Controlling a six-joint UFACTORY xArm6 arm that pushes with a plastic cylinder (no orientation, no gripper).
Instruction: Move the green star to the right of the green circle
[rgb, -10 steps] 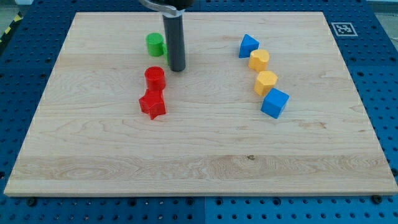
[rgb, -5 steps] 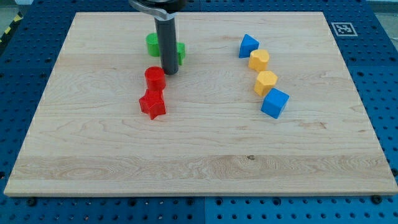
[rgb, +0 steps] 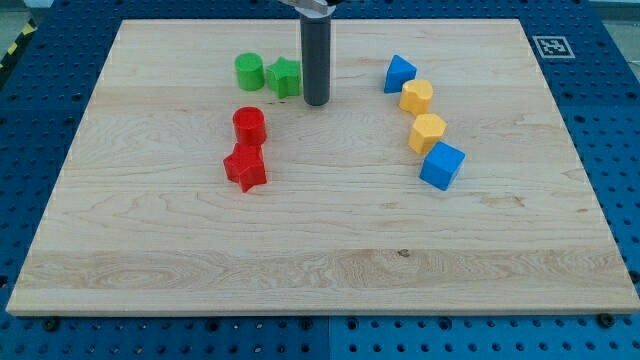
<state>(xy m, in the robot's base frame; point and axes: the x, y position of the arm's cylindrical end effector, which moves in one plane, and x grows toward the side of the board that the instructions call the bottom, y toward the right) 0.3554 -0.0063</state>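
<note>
The green star (rgb: 285, 77) sits near the view's top left of centre, directly right of the green circle (rgb: 249, 71) and almost touching it. My tip (rgb: 316, 101) rests on the wooden board (rgb: 320, 250) just right of the green star and a little below it, close to the star's right side. The rod rises from there out of the view's top.
A red cylinder (rgb: 248, 126) and a red star (rgb: 245, 167) lie below the green pair. On the right, a blue block (rgb: 399, 73), two yellow blocks (rgb: 417, 97) (rgb: 427, 132) and a blue cube (rgb: 441, 165) form a column.
My tip has moved from the star's lower left to its right side. The green star, half hidden behind the rod before, now shows fully beside the green circle.
</note>
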